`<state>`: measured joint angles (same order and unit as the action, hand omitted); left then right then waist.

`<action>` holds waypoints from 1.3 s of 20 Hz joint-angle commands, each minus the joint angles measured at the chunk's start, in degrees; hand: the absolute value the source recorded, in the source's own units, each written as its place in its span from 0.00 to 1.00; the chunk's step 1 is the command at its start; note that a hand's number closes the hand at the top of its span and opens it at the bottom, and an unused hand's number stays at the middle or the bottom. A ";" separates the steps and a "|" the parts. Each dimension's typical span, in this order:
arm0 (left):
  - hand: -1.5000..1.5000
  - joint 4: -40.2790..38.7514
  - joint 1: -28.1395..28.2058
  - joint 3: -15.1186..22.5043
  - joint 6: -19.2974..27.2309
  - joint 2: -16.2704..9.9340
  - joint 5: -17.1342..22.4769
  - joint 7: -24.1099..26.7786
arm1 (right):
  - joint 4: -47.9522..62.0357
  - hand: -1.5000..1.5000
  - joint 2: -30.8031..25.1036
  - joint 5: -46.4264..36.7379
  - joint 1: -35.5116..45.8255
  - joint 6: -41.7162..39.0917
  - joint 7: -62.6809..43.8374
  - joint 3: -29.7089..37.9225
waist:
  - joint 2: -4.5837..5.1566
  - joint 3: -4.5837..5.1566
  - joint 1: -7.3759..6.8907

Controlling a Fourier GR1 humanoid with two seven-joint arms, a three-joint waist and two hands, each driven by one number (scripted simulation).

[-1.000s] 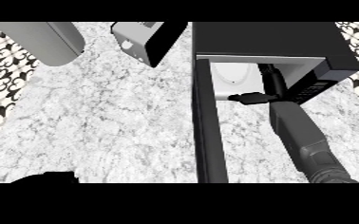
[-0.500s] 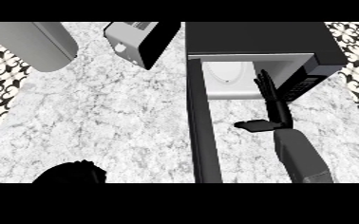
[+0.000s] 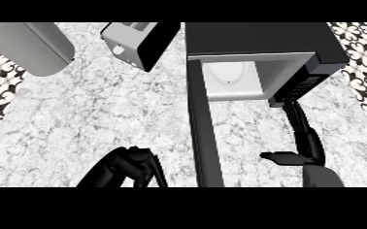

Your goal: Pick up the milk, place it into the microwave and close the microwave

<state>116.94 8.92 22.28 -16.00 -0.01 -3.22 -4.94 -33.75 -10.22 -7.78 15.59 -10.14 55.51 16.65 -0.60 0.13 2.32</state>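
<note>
A marbled counter (image 3: 108, 106) filled the view, patterned tiles at both edges. The right hand's (image 3: 305, 138) fingers (image 3: 294, 114) stretched straight toward the microwave's (image 3: 265, 53) front corner beside the keypad, thumb out to the left, holding nothing. The left hand (image 3: 129, 167) sat low with fingers curled, apparently holding nothing, though its lower part was cut off. The milk (image 3: 228, 75) seemed to stand inside the cavity, though only the white turntable and floor showed. The door (image 3: 204, 136) stood open, edge-on. Placing looked done; closing remained, calling for a push on the door. A toaster (image 3: 136, 41) sat behind.
</note>
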 commanded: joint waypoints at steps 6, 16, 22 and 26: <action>1.00 -19.38 -13.90 11.01 8.30 0.01 -6.26 1.26 | -20.15 0.00 -0.98 3.37 -18.99 -6.36 -0.31 -3.08 | 0.23 0.06 1.14; 1.00 -48.75 -26.00 19.04 24.02 0.00 -4.28 17.10 | -38.28 0.00 -6.45 9.78 -28.31 -13.11 -3.01 -5.11 | 0.86 0.05 1.17; 1.00 -52.40 -29.37 27.24 36.84 0.00 5.11 23.88 | -48.94 0.00 -9.89 17.32 -30.67 -17.66 -9.52 -5.74 | 1.02 0.17 2.52; 1.00 -57.55 -32.12 30.43 40.48 0.00 10.62 26.50 | -55.82 0.00 -10.00 19.98 -33.24 -17.61 -12.45 -7.53 | 1.33 0.25 4.19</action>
<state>63.83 -20.22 48.87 20.13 -0.25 2.67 19.70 -83.84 -19.17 9.20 -16.14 -23.04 43.97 9.79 0.48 0.32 5.45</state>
